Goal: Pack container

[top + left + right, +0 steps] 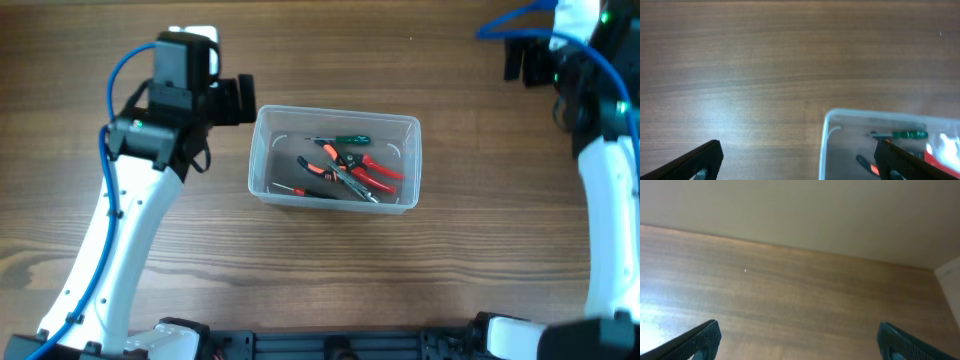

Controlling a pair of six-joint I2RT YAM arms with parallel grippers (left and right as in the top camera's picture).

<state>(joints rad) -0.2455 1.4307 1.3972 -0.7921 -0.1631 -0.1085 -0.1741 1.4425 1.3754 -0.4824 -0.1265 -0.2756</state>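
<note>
The clear plastic container stands at the table's middle and holds red-handled pliers, orange-handled cutters, a green screwdriver and a small red screwdriver. My left gripper is open and empty, just left of the container's back left corner. In the left wrist view the container's corner shows between the spread fingers, and the green screwdriver just beyond the right finger's tip. My right gripper is open and empty at the far right back; its wrist view shows only bare table and a wall.
The wooden table surrounds the container. The right wrist view shows the table's far edge and a beige wall. The arm bases sit at the front edge.
</note>
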